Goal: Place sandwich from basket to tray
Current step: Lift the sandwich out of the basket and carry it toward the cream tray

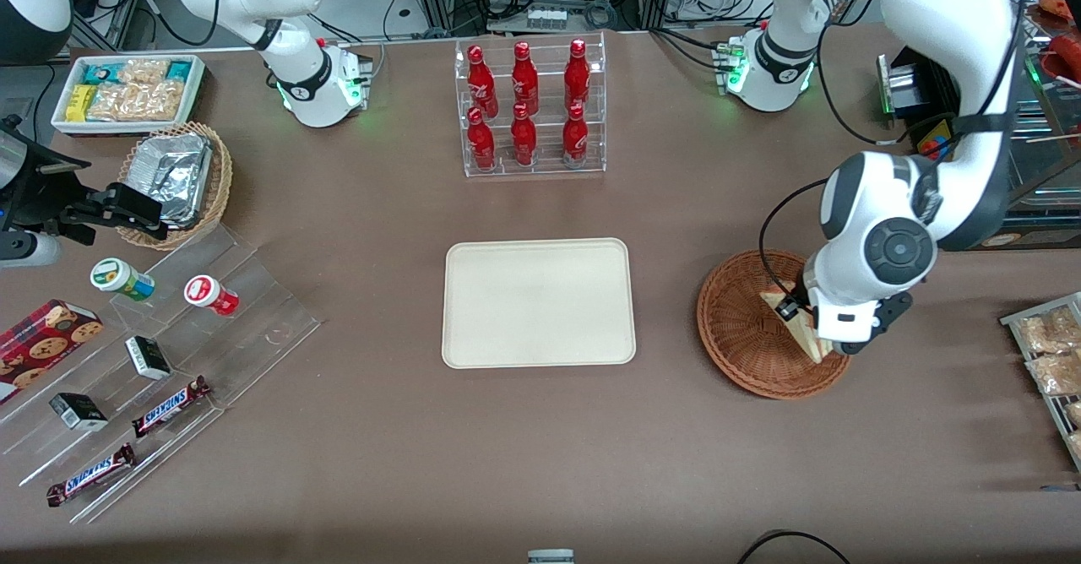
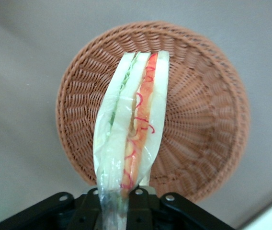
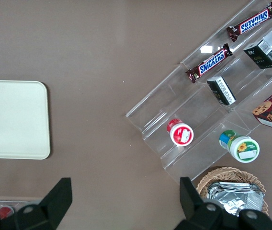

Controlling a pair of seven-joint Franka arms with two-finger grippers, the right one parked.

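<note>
Reddish-brown wicker forms the round basket point(image 1: 760, 328) at the centre right of the front view, its rim well apart from the cream tray point(image 1: 539, 302) in the middle of the frame. Bare brown table point(image 1: 659, 429) lies open between the two and all along the lower edge. The tray's surface holds nothing, and its low rim stands clear on every side.

The left arm's gripper point(image 1: 812, 319) hangs above the basket, on the side nearer the working arm's end of the table. It is clamped on the sandwich point(image 1: 798, 328), a pale wedge. In the wrist view the sandwich point(image 2: 133, 129) stretches away from the black fingers point(image 2: 138, 206), which pinch its near end, with the basket point(image 2: 208, 120) below it. Clear film wraps the bread, and red, orange and green layers show along the cut edge.

From the front, the white wrist covers most of the sandwich and part of the basket's rim.
</note>
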